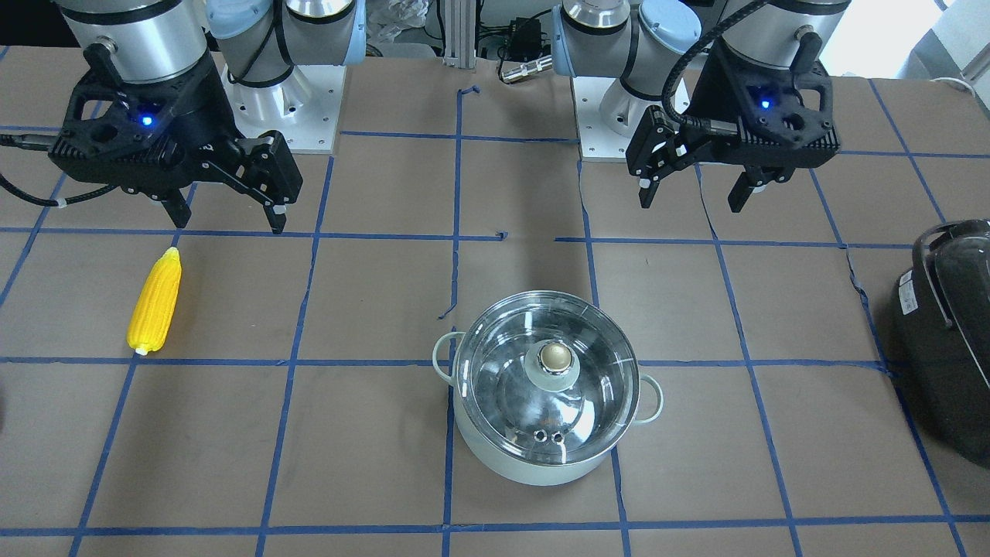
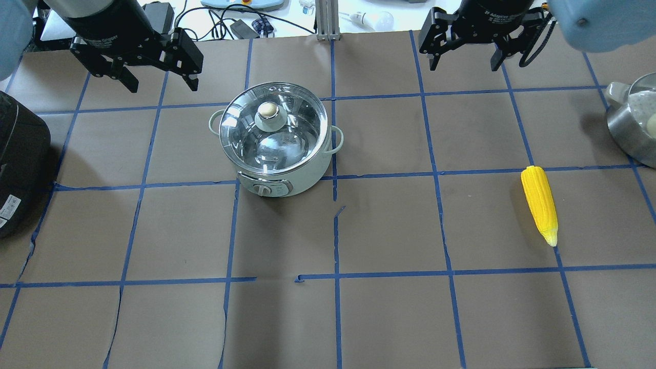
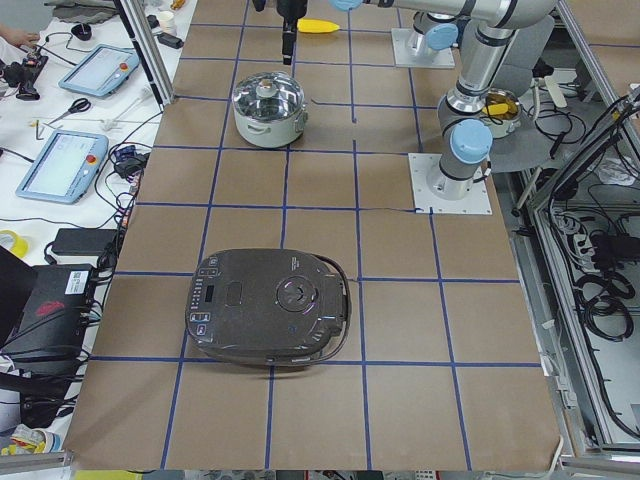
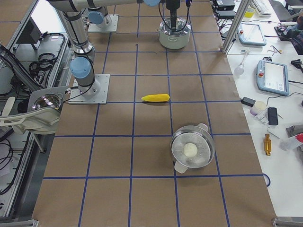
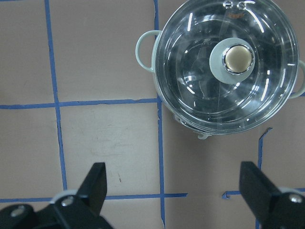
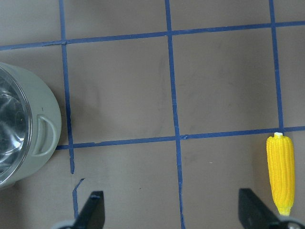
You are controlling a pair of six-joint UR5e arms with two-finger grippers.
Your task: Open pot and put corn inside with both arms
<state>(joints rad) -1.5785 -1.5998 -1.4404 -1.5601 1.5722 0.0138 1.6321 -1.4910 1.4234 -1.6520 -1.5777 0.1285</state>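
The mint-green pot (image 1: 534, 464) stands mid-table with its clear glass lid (image 1: 503, 387) on and the gold knob (image 1: 555, 356) up. It also shows in the overhead view (image 2: 305, 177) and the left wrist view (image 5: 145, 47). The yellow corn (image 1: 155, 302) lies flat on the robot's right side; it also shows in the overhead view (image 2: 539, 204) and the right wrist view (image 6: 280, 172). My left gripper (image 1: 690, 203) hovers open and empty, back from the pot. My right gripper (image 1: 229, 223) hovers open and empty, just behind the corn's tip.
A large black appliance (image 1: 947, 340) sits at the table's end on the robot's left. An open steel pot sits at the end on the robot's right. The two arm bases (image 1: 286, 100) are bolted at the robot's edge.
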